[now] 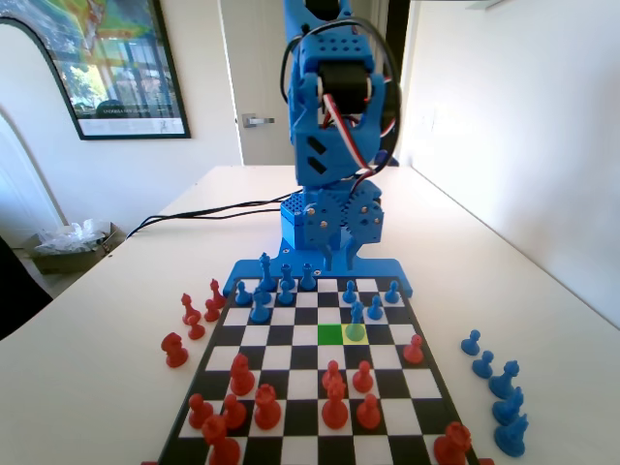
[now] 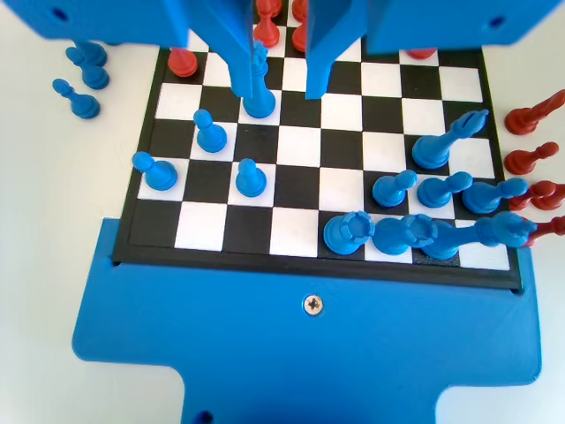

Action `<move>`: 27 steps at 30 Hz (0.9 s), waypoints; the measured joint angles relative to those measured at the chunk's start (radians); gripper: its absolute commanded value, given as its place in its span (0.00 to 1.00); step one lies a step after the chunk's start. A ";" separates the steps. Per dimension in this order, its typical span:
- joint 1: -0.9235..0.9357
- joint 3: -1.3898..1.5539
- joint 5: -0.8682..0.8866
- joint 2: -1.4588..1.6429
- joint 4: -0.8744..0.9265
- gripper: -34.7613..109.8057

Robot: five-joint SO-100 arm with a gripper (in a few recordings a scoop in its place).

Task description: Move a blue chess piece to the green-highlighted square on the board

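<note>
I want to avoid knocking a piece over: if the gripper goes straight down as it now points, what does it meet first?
Likely the blue chess piece, beside the left jaw of the nearly shut gripper in the wrist view; depth is unclear.

the gripper (image 2: pixel 278 75) is hanging over the board (image 2: pixel 300 190), its jaws nearly shut. the blue chess piece (image 2: pixel 258 88) is sitting on a white square, touching the left jaw. three blue pawns (image 2: pixel 210 132) are standing nearer, left. red pieces (image 2: pixel 530 159) are lying on the worktop (image 2: pixel 35 221) at right.
</note>
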 measured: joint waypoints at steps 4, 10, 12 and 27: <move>-0.017 -0.075 0.000 -0.083 0.000 0.31; -0.018 -0.178 -0.008 -0.198 -0.002 0.31; -0.021 -0.196 -0.002 -0.221 -0.003 0.31; -0.052 -0.219 -0.046 -0.262 -0.092 0.32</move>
